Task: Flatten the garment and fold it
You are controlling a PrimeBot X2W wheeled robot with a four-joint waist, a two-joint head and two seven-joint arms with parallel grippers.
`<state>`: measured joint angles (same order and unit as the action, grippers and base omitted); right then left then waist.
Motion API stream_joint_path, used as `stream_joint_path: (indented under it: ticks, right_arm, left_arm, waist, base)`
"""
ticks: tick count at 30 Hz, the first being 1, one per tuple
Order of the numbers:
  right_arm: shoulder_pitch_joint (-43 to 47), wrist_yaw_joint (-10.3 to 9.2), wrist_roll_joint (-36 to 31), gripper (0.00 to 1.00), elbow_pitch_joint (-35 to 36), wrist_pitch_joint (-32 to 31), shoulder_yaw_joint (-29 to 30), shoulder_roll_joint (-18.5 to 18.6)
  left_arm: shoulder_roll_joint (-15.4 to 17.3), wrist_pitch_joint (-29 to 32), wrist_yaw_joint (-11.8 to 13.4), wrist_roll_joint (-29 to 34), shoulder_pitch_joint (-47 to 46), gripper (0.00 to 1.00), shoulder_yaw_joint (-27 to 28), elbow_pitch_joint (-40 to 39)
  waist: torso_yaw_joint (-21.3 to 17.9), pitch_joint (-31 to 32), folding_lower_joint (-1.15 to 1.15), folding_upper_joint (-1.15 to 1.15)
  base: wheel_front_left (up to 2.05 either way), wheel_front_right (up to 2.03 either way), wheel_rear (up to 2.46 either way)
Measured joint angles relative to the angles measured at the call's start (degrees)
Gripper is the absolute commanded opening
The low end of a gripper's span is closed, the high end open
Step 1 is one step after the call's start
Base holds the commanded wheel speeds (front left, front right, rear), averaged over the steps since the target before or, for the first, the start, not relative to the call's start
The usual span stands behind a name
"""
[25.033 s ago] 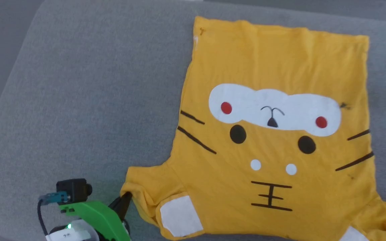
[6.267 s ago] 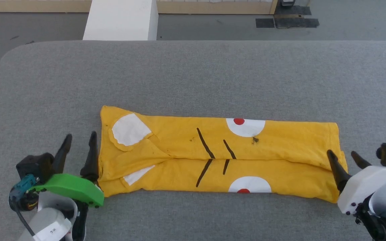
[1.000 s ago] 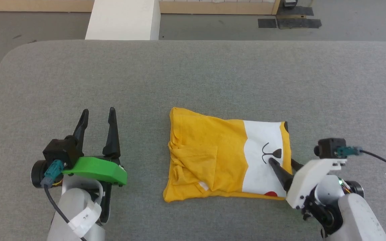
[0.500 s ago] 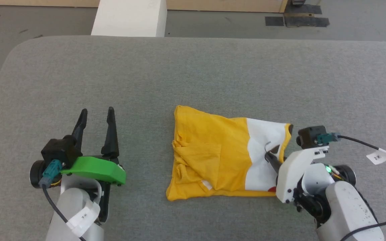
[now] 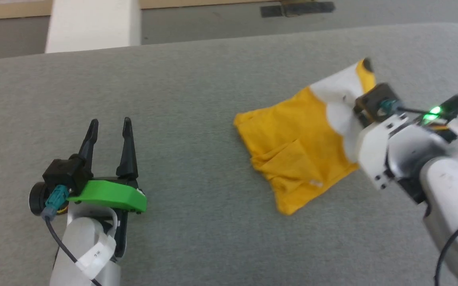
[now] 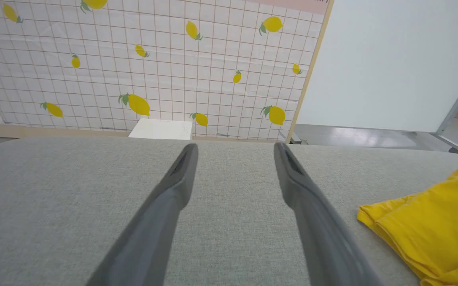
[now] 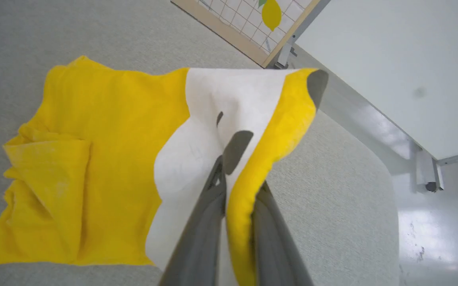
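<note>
Pinching the bright yellow cloth T-shirt [image 5: 292,151] by its white-printed end, the clenched right tool [image 7: 239,180] holds that end raised — the shirt's far end lies on the grey fabric tabletop [image 5: 197,99], toward the released left tool [image 5: 107,127], well apart from it.

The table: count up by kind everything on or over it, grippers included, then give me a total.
Garments: 1, the yellow garment, folded, one edge lifted.
Grippers: 2, the left gripper open over bare table, the right gripper shut on the garment.
Total: 3
</note>
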<state>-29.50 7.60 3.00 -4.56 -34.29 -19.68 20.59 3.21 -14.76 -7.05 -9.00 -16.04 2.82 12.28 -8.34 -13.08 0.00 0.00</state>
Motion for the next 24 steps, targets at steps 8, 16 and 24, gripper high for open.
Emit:
stream_joint_path:
  ticks: [8, 16, 24]
  right_arm:
    - [-5.8, 0.00, 0.5, 0.00, -3.4, 2.7, 0.3, 7.2]
    - [-11.1, 0.00, -1.7, 0.00, -13.9, 9.9, 6.1, 10.5]
    - [-15.6, 0.01, -8.4, 0.00, -25.5, 16.9, 13.9, 11.1]
  left_arm:
    - [1.2, 0.0, 0.0, 0.6, -2.7, 1.00, -0.7, -1.3]
    - [4.1, 1.2, 0.0, 1.6, -5.3, 1.00, -2.0, -3.7]
    - [6.2, 4.1, 0.0, 2.8, -7.5, 1.00, -3.0, -7.3]
  waist:
    - [-7.1, -2.6, 0.00, 0.00]
    - [-12.8, -7.5, 0.00, 0.00]
    - [-14.8, -14.2, 0.00, 0.00]
  base:
    - [0.00, 0.00, 0.00]
    - [0.00, 0.00, 0.00]
    - [0.00, 0.00, 0.00]
